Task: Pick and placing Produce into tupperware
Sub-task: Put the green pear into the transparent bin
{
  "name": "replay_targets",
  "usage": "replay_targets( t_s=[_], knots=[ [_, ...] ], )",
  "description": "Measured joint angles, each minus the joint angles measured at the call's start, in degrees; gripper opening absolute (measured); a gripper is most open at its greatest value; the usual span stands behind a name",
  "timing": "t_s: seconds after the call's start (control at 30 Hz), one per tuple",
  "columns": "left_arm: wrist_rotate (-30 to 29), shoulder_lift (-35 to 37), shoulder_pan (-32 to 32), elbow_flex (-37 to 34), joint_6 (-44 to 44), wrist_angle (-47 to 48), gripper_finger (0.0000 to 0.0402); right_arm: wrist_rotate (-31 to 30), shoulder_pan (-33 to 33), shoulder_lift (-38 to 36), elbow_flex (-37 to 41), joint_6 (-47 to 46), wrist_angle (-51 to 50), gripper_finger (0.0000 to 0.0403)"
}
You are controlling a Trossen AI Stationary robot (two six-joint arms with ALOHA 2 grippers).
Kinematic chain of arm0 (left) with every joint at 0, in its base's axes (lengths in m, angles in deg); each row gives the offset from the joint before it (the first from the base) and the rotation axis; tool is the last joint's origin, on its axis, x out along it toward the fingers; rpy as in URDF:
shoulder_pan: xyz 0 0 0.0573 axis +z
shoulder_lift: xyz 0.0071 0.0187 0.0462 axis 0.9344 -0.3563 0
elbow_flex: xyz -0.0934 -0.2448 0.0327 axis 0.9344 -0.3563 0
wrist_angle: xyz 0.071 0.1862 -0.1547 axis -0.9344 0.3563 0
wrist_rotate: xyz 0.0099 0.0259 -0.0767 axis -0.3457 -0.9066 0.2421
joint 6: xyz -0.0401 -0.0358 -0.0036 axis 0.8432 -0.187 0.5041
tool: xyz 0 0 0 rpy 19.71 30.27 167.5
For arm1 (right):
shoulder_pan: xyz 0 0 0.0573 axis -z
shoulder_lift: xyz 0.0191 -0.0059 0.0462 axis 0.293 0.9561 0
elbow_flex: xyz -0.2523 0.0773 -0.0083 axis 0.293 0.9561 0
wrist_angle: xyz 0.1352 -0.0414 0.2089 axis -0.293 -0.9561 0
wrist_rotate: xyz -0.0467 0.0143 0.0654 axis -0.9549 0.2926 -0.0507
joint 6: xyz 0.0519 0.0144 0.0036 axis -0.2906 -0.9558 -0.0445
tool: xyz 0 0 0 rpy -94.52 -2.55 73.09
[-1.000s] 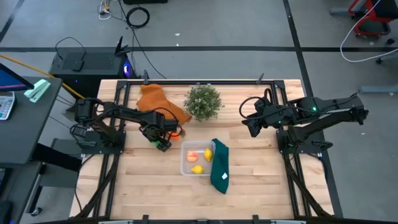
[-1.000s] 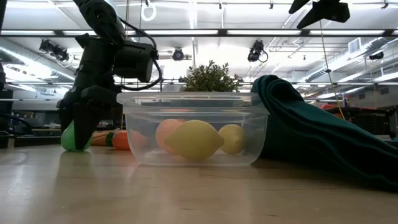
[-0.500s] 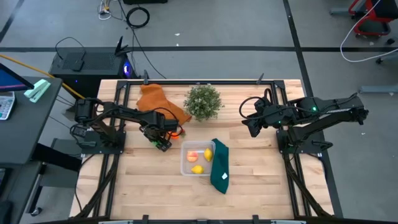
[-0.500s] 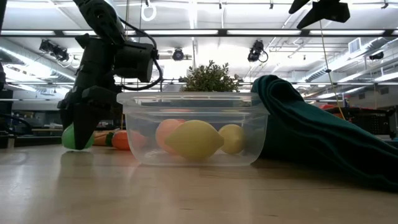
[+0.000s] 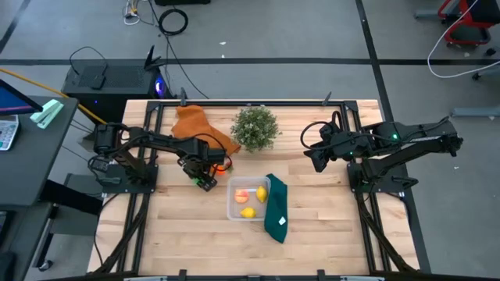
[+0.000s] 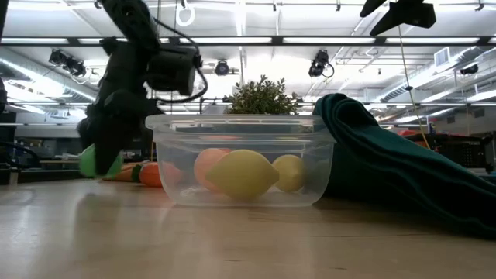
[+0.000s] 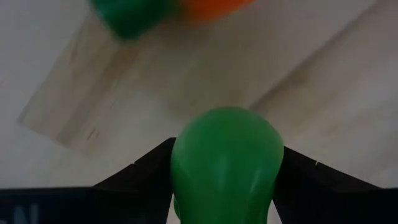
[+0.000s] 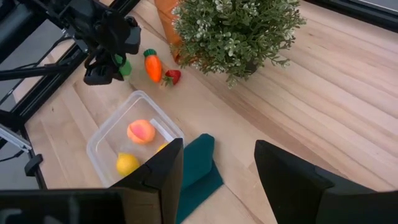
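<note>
We see the left gripper [image 6: 105,155] clamped on the green fruit [image 7: 225,163], fingers [image 7: 140,171] pressing both sides of it. In the low view it looks just clear of the table [image 5: 328,226], though blur makes that hard to confirm. It sits just beside the tub [image 5: 248,200], on the side away from the green cloth [image 5: 276,207].

Tub holds two lemons [image 6: 242,174] and a peach [image 8: 141,131]. Green cloth touches the tub's other side.

Carrot [image 8: 152,65] and a red piece [image 8: 173,76] lie on the table between the left gripper and the plant [image 5: 255,127]. Orange cloth [image 5: 195,126] is next to the plant.

Right gripper [image 8: 217,168] hangs over the table's right side, well apart from the tub, fingers spread, holding nothing.
</note>
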Motion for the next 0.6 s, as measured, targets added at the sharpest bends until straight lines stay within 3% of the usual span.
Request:
replay_targets(
  t_s=[0.6],
  knots=[
    [0.22, 0.0, -0.49, 25.53, -3.75, 4.8, 0.0221, 0.0, 0.0, 0.0, 0.0, 0.7, -0.04, 0.0165]
  ],
)
